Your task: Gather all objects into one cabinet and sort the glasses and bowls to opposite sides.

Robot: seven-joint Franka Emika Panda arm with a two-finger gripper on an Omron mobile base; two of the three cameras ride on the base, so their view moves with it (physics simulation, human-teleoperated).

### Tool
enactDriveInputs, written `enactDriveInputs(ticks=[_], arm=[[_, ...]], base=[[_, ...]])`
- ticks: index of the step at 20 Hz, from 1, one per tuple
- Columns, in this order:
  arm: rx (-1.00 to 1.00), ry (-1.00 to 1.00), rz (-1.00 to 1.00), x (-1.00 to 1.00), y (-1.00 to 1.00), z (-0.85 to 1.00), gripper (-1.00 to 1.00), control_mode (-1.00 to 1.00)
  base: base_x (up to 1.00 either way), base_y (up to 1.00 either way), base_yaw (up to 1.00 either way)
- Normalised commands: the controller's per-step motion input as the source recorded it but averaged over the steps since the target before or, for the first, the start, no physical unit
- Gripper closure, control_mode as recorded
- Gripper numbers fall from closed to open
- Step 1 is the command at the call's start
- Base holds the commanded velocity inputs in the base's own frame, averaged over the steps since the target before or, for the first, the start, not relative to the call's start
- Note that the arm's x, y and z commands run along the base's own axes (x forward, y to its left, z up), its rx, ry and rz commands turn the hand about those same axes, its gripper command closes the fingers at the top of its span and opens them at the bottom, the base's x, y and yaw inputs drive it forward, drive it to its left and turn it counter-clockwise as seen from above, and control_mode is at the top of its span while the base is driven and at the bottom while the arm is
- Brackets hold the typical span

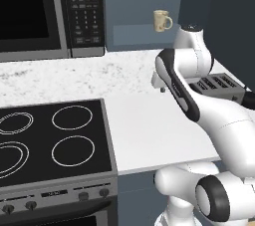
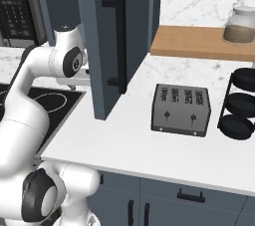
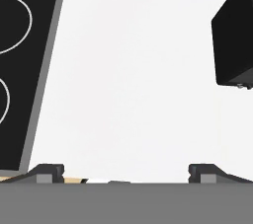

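Note:
One of the glasses, a cream-beige handled mug [image 1: 162, 21], stands upright inside the slate-blue cabinet [image 1: 134, 6], above the counter. The cabinet's door [image 2: 107, 46] hangs open, its black bar handle [image 2: 119, 41] facing the room. My gripper [image 3: 126, 169] points down at bare white counter between the stove and the toaster. It is open, its two fingertips [image 3: 47, 171] far apart with nothing between them. In the left base view the hand [image 1: 159, 83] hovers over the counter, below the mug. The bowls are out of view.
A black cooktop [image 1: 55, 140] lies to the left with a microwave [image 1: 50, 11] above it. A dark toaster [image 2: 182, 110] sits on the white counter [image 1: 149, 130] to the right. Farther right are a black plate rack [image 2: 243, 103] and a jar [image 2: 242, 25] on a wooden board.

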Motion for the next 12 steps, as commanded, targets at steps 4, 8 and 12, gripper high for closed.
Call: enactDriveInputs(ticks=[4, 8, 12], arm=[[0.00, 0.00, 0.00, 0.00, 0.00, 0.00, -1.00, 1.00], [0.00, -0.05, 0.00, 0.00, -0.04, 0.14, -1.00, -1.00], [0.02, -0.15, -0.04, 0.00, -0.14, 0.50, -1.00, -1.00]], base=[[0.00, 0.00, 0.00], [0.00, 0.00, 0.00], [0.00, 0.00, 0.00]])
